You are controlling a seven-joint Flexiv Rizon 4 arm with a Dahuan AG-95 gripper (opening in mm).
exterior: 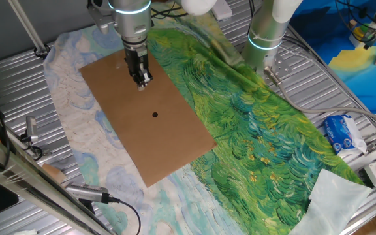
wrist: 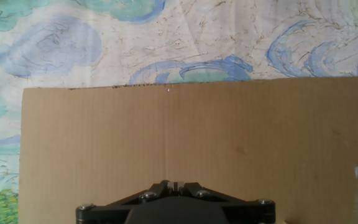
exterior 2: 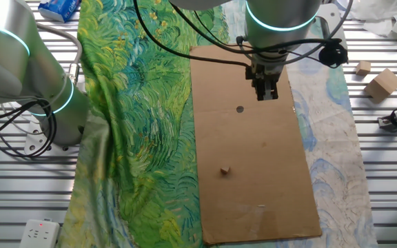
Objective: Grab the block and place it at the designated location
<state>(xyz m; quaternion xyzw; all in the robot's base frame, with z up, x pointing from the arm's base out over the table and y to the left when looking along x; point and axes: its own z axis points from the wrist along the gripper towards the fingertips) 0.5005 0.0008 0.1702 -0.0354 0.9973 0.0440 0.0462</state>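
The claw (exterior 2: 267, 94) hangs over the cardboard sheet (exterior 2: 253, 172) with its fingers drawn together, holding nothing. The block (exterior 2: 225, 170) lies on the cardboard, well apart from the claw, beyond the black dot (exterior 2: 240, 109).
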